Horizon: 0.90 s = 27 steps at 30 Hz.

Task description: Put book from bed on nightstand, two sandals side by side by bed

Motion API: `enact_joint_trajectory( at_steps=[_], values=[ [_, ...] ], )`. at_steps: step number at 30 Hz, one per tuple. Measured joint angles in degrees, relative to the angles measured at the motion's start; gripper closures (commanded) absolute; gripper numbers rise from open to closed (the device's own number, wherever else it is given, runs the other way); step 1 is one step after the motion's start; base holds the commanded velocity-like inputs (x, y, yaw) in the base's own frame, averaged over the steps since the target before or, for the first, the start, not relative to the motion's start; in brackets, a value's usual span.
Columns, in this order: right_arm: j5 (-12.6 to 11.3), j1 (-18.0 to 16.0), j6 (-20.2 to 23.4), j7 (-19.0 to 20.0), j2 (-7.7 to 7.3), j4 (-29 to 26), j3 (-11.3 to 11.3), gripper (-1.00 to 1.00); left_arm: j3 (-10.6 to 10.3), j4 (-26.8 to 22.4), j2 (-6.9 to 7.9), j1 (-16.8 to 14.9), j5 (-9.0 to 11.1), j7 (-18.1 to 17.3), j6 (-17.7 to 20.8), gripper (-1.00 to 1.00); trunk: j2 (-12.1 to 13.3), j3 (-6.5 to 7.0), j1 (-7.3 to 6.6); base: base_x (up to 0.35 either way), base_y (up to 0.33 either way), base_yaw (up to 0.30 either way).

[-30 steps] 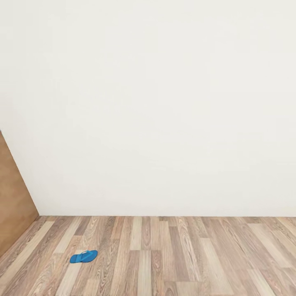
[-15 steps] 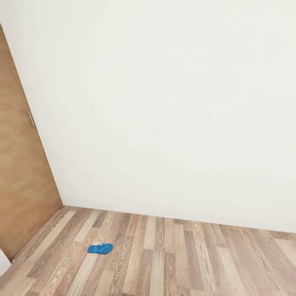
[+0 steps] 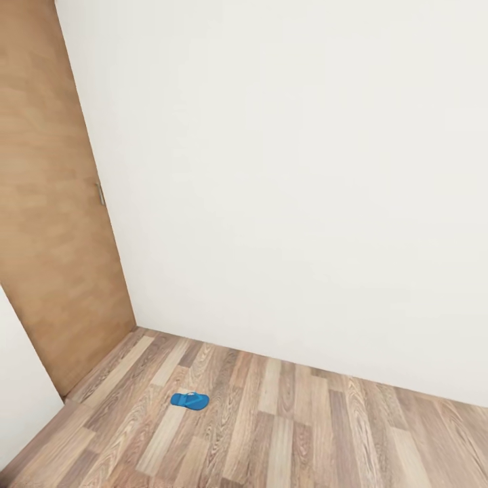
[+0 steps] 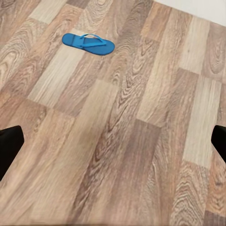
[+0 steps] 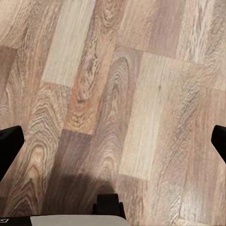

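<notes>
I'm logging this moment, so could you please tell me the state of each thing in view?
Sandal: lying flat on the wood floor, strap side up, alone, untouched.
Door: brown, shut as far as the head view shows.
Left hand: open, empty, above the floor.
Right hand: open, empty, above the floor.

One blue sandal (image 3: 189,400) on the floor (image 3: 305,434) — one brown door (image 3: 57,203), one white wall (image 3: 305,190).

A sandal (image 3: 189,400) lies on the floor (image 3: 305,434) near the door (image 3: 54,203).
</notes>
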Motion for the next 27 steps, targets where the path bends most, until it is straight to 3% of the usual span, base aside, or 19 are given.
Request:
enact_joint_trajectory(
  at_steps=[9, 18, 27],
  values=[
    [0.0, 0.0, -0.01, 0.0, 0.05, 0.01, -0.01, -1.0, -0.02, 0.0, -0.05, 0.0, -0.05, 0.0, 0.02, -1.0, 0.0, 0.0, -0.02, 0.051, -0.026, 0.056],
    [0.0, 0.0, -0.01, 0.0, 0.08, 0.01, -0.02, -1.0, -0.02, 0.0, -0.05, -0.01, -0.07, 0.0, 0.02, -1.0, 0.0, 0.0, -0.03, 0.246, -0.149, 0.002],
    [0.0, 0.0, -0.02, 0.0, 0.06, 0.01, -0.01, -1.0, -0.01, 0.01, -0.05, 0.0, -0.02, -0.02, 0.02, -1.0, 0.0, 0.0, -0.03, 0.302, -0.031, 0.0]
  ],
)
